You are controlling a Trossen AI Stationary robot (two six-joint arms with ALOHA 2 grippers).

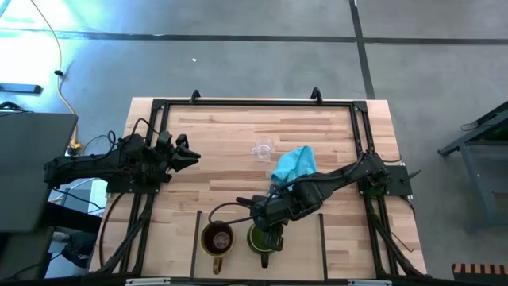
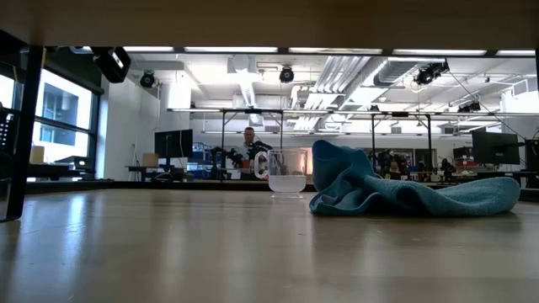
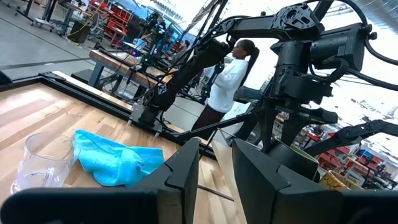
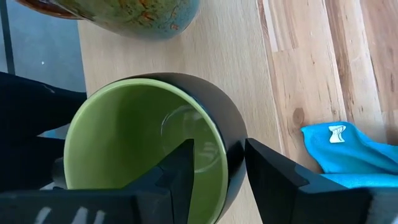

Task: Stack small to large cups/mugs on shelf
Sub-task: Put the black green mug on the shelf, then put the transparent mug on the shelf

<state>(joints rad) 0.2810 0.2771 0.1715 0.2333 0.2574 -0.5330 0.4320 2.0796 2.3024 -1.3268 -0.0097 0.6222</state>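
Observation:
The green mug with a dark outside (image 1: 260, 237) (image 4: 137, 143) stands upright on the wooden shelf strip (image 1: 300, 248) at the table's near edge. The brown mug (image 1: 217, 238) (image 4: 137, 15) stands upright just to its left. My right gripper (image 1: 268, 226) (image 4: 219, 146) reaches down over the green mug's rim and is open around it. The clear glass cup (image 1: 263, 148) (image 2: 286, 172) (image 3: 43, 162) stands on its base mid-table, beside the turquoise cloth (image 1: 294, 164). My left gripper (image 1: 189, 152) (image 3: 216, 168) waits nearly shut at the table's left side. My right gripper straddles the green mug's rim wall (image 4: 231, 146). One finger (image 4: 180, 168) is inside the mug and one (image 4: 267, 174) is outside, against the dark wall. The fingers come from above, slanting in from the table's right. The mug stands upright on the shelf.
The turquoise cloth (image 2: 396, 189) (image 3: 115, 162) (image 4: 348, 152) lies bunched right of the glass cup, close behind my right arm. Thin black bars (image 1: 196, 242) (image 1: 321, 238) divide the shelf into bays. Black frame rails run along the table's edges. People stand in the room beyond.

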